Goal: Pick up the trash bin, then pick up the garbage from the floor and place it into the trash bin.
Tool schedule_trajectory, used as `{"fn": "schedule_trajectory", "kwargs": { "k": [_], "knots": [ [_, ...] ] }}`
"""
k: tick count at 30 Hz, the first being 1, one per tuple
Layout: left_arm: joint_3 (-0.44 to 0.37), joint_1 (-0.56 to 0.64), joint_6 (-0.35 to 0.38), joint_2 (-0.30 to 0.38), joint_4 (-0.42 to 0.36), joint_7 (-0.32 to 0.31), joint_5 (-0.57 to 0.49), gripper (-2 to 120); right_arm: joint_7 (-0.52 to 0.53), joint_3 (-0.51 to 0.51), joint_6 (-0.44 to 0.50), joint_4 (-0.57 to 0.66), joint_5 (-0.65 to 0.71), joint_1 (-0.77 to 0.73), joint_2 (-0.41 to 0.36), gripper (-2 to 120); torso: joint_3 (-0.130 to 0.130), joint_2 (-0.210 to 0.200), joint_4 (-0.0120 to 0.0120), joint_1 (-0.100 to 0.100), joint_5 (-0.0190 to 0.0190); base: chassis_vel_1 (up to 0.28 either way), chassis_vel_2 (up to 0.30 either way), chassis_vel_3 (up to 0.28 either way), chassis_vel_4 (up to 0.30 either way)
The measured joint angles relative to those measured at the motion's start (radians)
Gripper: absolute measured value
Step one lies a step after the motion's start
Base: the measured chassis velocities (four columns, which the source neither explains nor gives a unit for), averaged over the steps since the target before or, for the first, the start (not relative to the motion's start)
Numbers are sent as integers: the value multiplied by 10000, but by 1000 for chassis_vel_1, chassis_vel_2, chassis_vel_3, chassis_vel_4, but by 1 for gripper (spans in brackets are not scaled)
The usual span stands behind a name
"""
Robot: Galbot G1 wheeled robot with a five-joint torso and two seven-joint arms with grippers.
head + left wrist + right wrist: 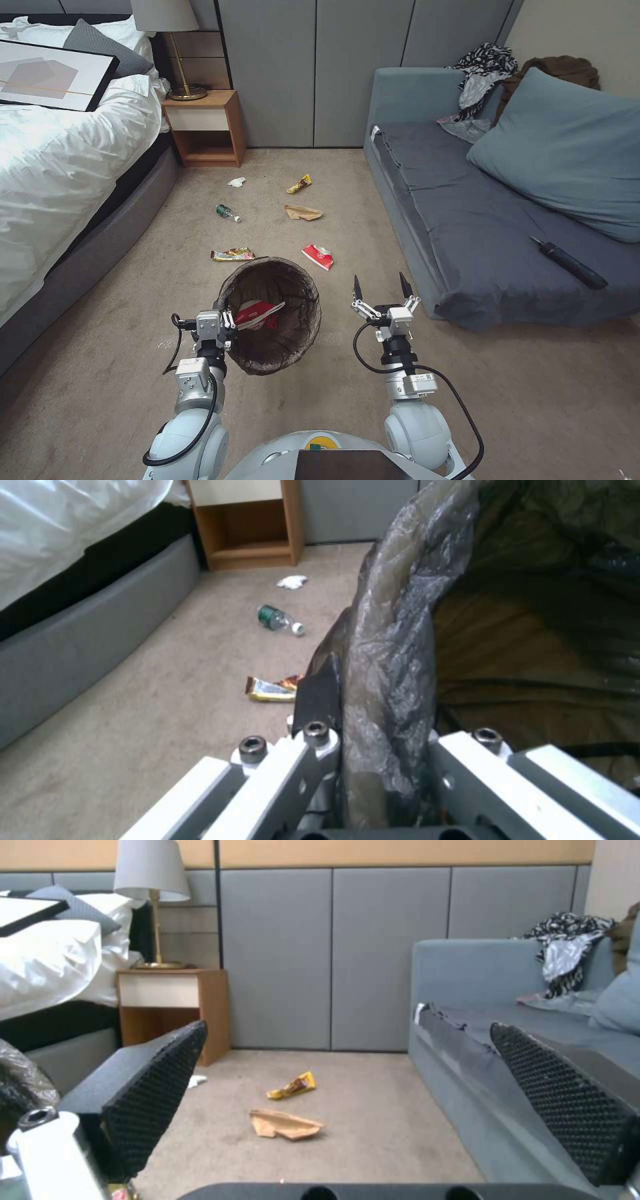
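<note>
Left claw (225, 321) clamps trash bin (293, 347) rim — right claw (380, 285) beside it

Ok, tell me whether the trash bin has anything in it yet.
Not empty: the trash bin, its rim clamped by the left gripper, holds a red-white wrapper against its dark liner.

Your left gripper (229, 321) is clamped on the trash bin (293, 347) rim, arm reaching forward. Your right gripper (381, 285) hangs level beside it, fingers (150, 1090) spread wide, holding nothing.
</note>
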Motion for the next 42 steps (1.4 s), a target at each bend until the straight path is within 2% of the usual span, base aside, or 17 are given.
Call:
{"fn": "schedule_trajectory", "kwargs": {
  "k": [42],
  "knots": [
    [-68, 13, -14, -41, 81, -58, 33, 3, -276, 3, 231, -87, 6, -18, 58, 100, 0, 0, 0, 1, 0, -117, 123, 121, -124]
  ]
}}
